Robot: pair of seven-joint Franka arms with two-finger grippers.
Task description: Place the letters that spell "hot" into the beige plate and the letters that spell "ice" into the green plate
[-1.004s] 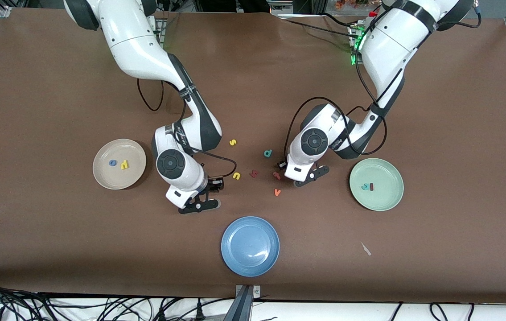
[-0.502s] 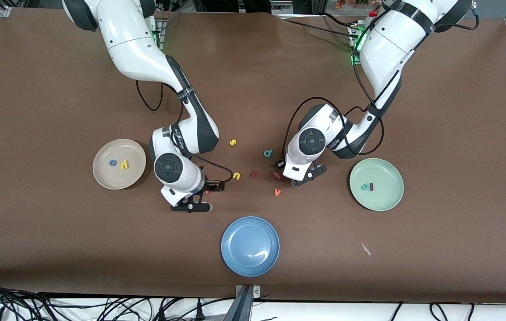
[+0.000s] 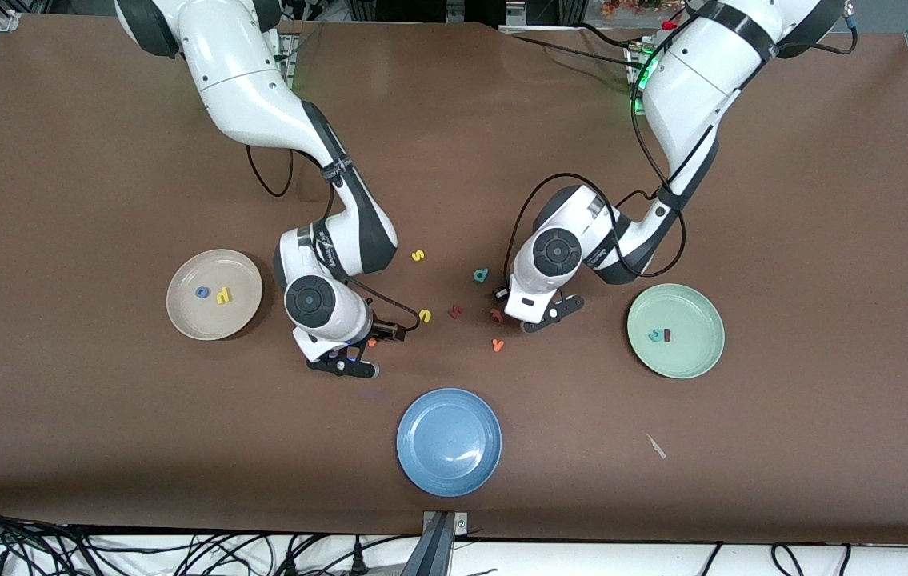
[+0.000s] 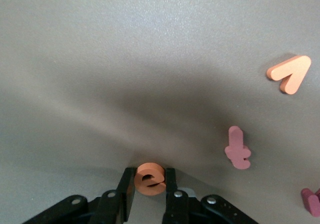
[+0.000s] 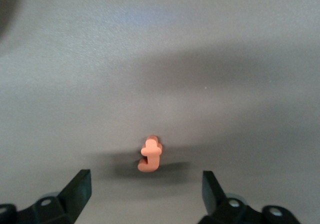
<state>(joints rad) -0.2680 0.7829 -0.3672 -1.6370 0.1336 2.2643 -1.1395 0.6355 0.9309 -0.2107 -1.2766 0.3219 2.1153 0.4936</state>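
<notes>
Left wrist view: the orange e (image 4: 150, 178) is pinched between the left gripper (image 4: 150, 194) jaws, other letters on the table (image 4: 100, 59) ahead. The orange t (image 5: 149, 154) lies on open table between the widely spread right gripper (image 5: 146, 186) jaws, untouched.

Left gripper (image 4: 150, 191) jaws pinch the orange e (image 4: 149, 178); pink t (image 4: 238, 148) and orange v (image 4: 290, 74) lie on the bench (image 4: 125, 59).
</notes>
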